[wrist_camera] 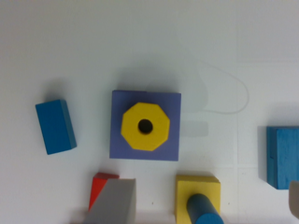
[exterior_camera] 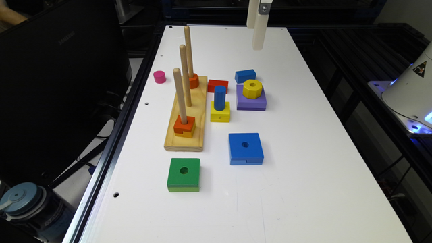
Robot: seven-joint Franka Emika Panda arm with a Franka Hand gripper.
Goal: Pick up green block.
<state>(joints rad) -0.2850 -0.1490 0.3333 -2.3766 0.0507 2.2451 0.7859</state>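
The green block [exterior_camera: 184,173], a flat square with a round centre hole and a lime-green bottom layer, lies flat near the table's front, toward the exterior view's left. My gripper [exterior_camera: 255,37] hangs high over the middle of the table, well away from the block. In the wrist view its grey fingers [wrist_camera: 111,201] stand wide apart at the picture's edge, open with nothing held. Under the gripper sits a purple square [wrist_camera: 170,105] with a yellow octagon [wrist_camera: 145,127] on top.
A wooden peg board [exterior_camera: 187,116] with three pegs and orange pieces stands behind the green block. A blue square block with a hole [exterior_camera: 245,147] lies to its right. Further back are a yellow block with a blue cylinder [exterior_camera: 220,107], a red block [exterior_camera: 217,85], a small blue block [exterior_camera: 245,75] and a pink cylinder [exterior_camera: 159,76].
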